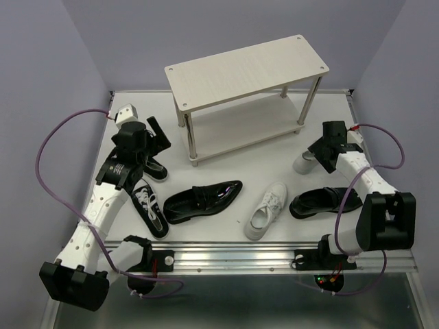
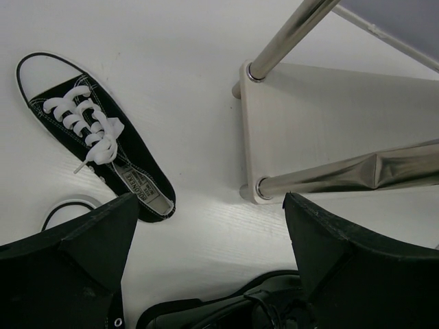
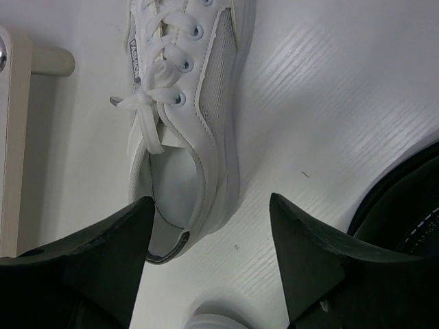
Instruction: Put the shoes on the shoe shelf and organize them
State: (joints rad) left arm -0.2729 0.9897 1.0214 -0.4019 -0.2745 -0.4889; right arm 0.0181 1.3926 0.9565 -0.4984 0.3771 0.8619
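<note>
The shoe shelf (image 1: 247,65) stands at the back middle with nothing on either board. Two black canvas sneakers (image 1: 149,209) (image 1: 152,168), two black loafers (image 1: 202,200) (image 1: 326,201) and two white sneakers (image 1: 267,209) (image 1: 304,163) lie on the table. My left gripper (image 1: 159,133) is open and empty over the far canvas sneaker; the left wrist view shows that sneaker (image 2: 96,137) and the shelf's lower board (image 2: 329,130). My right gripper (image 1: 324,156) is open above a white sneaker (image 3: 185,123), whose heel lies by the left finger (image 3: 123,240).
The shelf's metal legs (image 2: 343,175) and its foot (image 3: 51,62) stand close to both grippers. A loafer (image 2: 226,312) lies just below the left gripper, another loafer (image 3: 405,199) lies just below the right gripper. A rounded white toe (image 3: 212,321) shows at the right wrist view's bottom edge.
</note>
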